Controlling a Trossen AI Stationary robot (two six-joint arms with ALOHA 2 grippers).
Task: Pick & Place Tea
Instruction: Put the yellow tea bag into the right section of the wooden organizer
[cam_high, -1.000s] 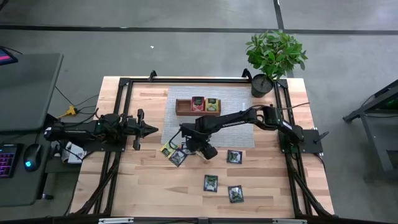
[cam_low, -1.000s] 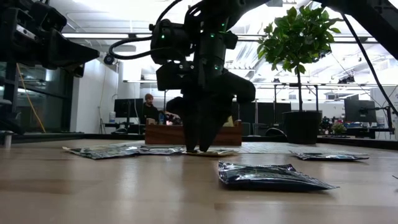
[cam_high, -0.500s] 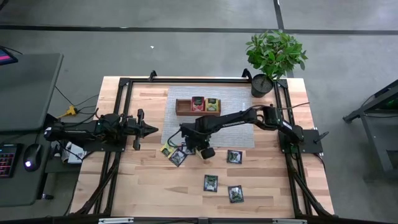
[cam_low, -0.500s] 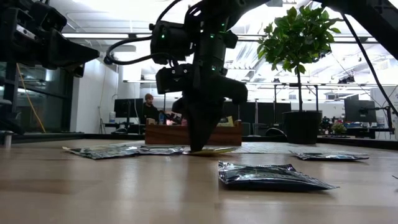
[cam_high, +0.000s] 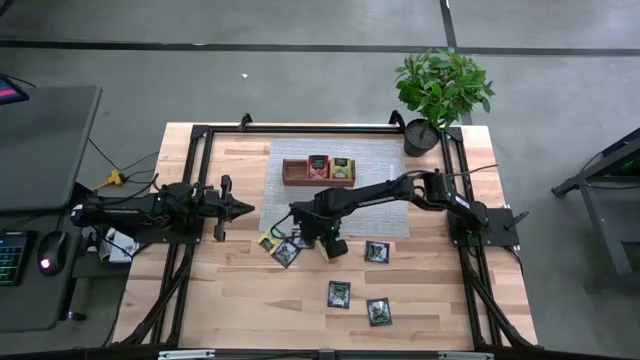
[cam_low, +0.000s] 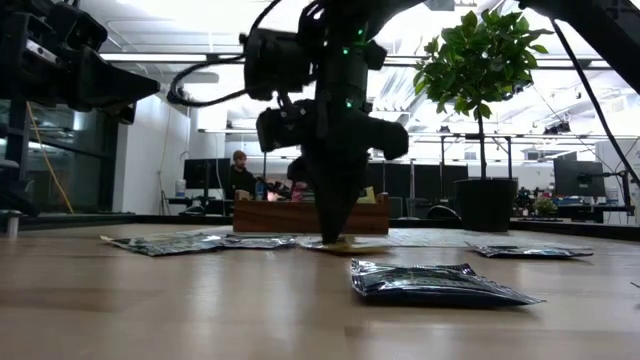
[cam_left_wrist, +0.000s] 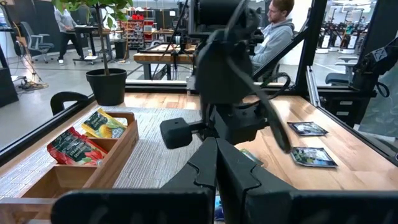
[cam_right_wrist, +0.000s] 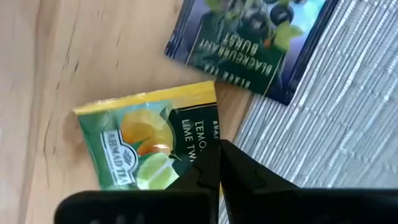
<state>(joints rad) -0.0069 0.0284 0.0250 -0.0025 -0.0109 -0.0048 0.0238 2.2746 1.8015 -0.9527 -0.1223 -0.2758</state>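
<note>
Yellow-green tea packet (cam_right_wrist: 146, 140) lies under the right end effector (cam_right_wrist: 219, 163), clenched tip touching it (a dark packet (cam_right_wrist: 249, 43) at its 1 o'clock). The left end effector (cam_high: 243, 207), also clenched, waits at the surface's (cam_high: 240, 320) 9 o'clock.

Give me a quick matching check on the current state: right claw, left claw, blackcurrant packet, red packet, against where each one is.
Things:
1. right claw
2. left claw
3. blackcurrant packet
4. red packet

Places:
A. middle compartment of the wooden tray
B. partly on the grey mat, one corner on bare wood
C. at the table's left side, away from the packets
D. down at the table, closed on the lemon-lime packet edge

Pairs: 1-D, 2-C, 3-B, 4-A
</note>
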